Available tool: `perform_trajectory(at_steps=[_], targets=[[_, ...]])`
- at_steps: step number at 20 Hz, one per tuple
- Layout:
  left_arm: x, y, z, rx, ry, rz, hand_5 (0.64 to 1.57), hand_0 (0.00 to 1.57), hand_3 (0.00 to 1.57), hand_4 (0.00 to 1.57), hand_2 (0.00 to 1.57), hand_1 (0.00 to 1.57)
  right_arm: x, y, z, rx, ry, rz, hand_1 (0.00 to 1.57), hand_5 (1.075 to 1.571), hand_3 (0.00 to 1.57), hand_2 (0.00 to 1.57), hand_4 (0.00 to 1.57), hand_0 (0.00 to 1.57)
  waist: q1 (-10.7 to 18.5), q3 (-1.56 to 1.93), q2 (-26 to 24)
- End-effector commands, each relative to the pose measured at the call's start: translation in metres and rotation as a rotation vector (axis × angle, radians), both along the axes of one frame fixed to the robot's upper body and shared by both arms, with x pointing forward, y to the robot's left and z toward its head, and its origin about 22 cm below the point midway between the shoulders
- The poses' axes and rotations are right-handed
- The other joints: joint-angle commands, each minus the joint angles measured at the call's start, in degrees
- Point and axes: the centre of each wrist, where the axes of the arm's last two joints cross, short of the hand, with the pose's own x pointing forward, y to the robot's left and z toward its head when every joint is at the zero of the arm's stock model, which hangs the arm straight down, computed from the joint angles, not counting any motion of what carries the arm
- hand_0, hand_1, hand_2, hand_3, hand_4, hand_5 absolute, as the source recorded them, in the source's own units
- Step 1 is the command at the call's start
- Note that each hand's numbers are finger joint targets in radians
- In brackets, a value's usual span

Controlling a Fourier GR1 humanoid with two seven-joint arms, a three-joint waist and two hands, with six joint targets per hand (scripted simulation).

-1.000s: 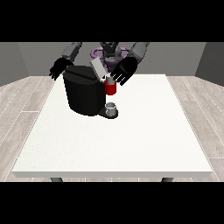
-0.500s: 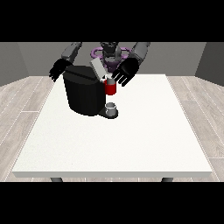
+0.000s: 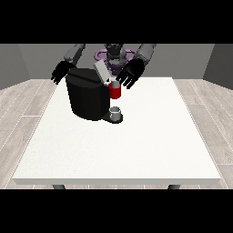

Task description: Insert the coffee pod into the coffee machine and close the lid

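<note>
White table [image 3: 136,150] fills the lower frame; above centre-left stands my black boxy coffee machine [image 3: 88,98], grey lid [image 3: 101,72] raised. My spread, empty hand at the view's right [image 3: 129,74] hovers beside the red pod holder [image 3: 115,91]. The pod itself I can't make out; probably light, rigid, best pinched by its rim.

No text, label, brand, number or sign can be read anywhere: the black coffee machine [image 3: 88,98], its raised lid [image 3: 102,72] and the white surface [image 3: 136,141] all show plain, unmarked faces.
</note>
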Motion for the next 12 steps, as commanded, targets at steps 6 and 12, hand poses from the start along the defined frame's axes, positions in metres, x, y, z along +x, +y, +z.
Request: perform_trajectory(at_steps=[6,12], targets=[[-0.004,0.018,-0.005,0.12,0.022,-0.069,1.571,0.0,0.0,0.0,0.0,0.0,0.0,-0.002,0.001,0.003,-0.002,-0.014,0.0,1.571,0.0,0.0,0.41,0.0,1.1,-0.04,0.2],[-0.002,-0.014,-0.012,0.149,0.057,-0.081,1.571,0.0,0.0,0.0,0.0,0.0,0.001,-0.009,-0.017,0.001,0.047,-0.06,0.0,1.571,0.0,0.0,0.36,0.0,3.1,-0.02,-1.9]])
